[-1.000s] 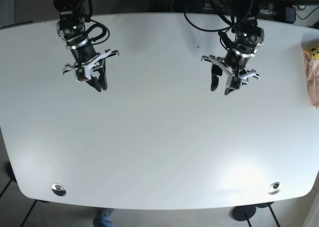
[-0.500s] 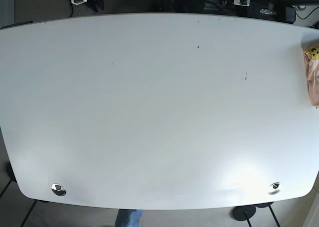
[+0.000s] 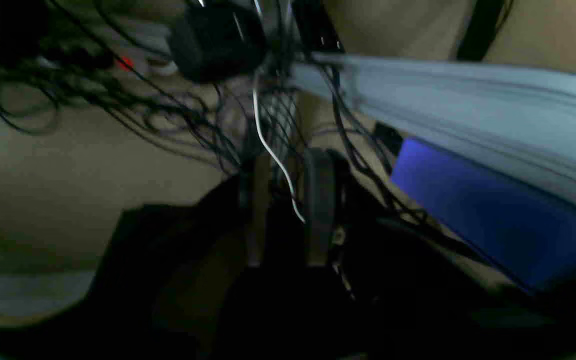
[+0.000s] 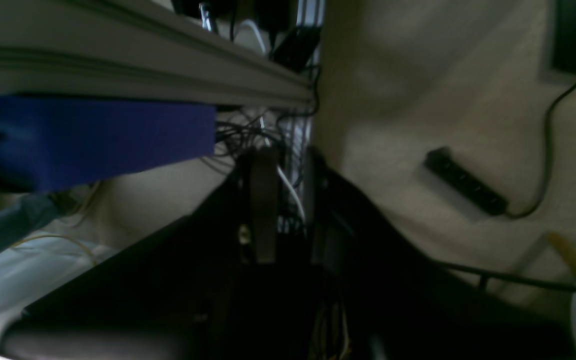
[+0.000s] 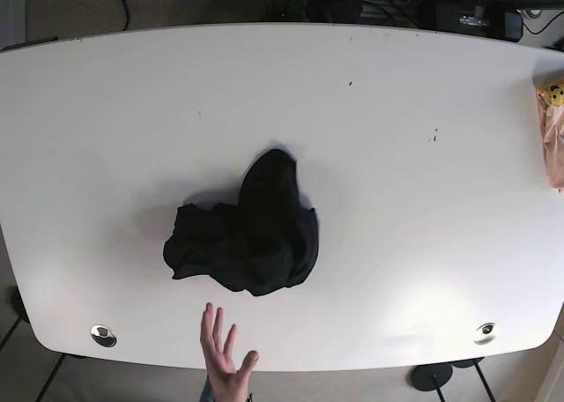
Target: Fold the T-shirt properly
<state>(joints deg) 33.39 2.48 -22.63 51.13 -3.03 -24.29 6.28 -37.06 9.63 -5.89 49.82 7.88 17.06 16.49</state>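
Note:
A black T-shirt point(image 5: 251, 230) lies crumpled in a heap on the white table point(image 5: 397, 155), a little left of centre and toward the front edge. Neither arm shows in the base view. In the left wrist view my left gripper point(image 3: 285, 215) hangs off the table over floor and cables, its dark fingers close together with only a narrow slit and nothing held. My right gripper point(image 4: 288, 210) looks the same in the right wrist view, pointing at cables beside the table frame.
A person's open hand point(image 5: 222, 353) reaches over the table's front edge just below the shirt. A tan bag with a yellow smiley point(image 5: 552, 133) lies at the right edge. A blue box point(image 4: 88, 135) and a power strip point(image 4: 465, 187) sit under and behind the table.
Both arms pulled back off the table and left the base view. The black T-shirt now lies on the table, and a hand has appeared at the front edge.

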